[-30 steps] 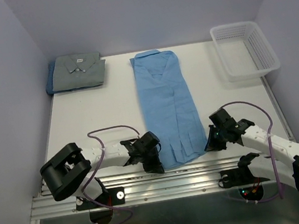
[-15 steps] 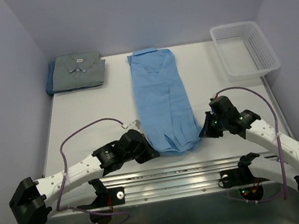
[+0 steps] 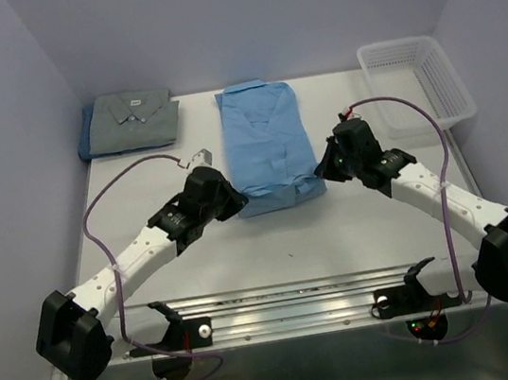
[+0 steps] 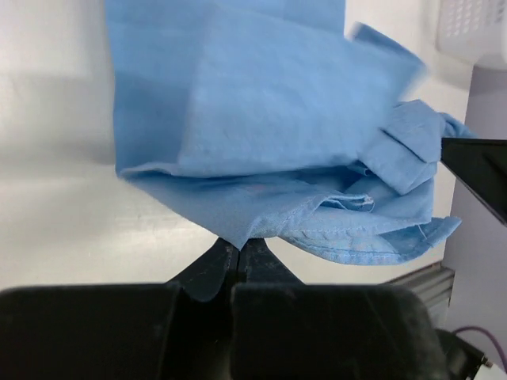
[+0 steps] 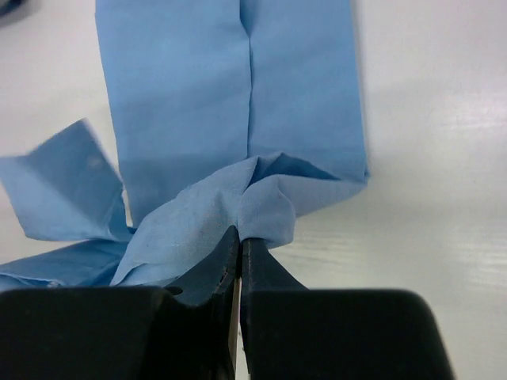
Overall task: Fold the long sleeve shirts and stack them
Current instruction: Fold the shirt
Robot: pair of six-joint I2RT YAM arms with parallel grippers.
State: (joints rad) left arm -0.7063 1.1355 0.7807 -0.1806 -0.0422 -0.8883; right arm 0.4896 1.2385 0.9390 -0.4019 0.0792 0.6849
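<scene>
The left claw (image 3: 236,201) and right claw (image 3: 324,172) each pinch 1 bottom corner of the light blue shirt (image 3: 263,136), mid-worktop (image 3: 365,231), so it can fold evenly toward its collar.

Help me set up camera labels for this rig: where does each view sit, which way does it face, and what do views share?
Top external: above and behind the bases, looking down on the table; left arm and right arm show.
Left wrist: on its arm, facing along the left end effector, shut on the light blue shirt.
Right wrist: likewise, along the right end effector, shut on the shirt.
Shared: all three show that shirt.
</scene>
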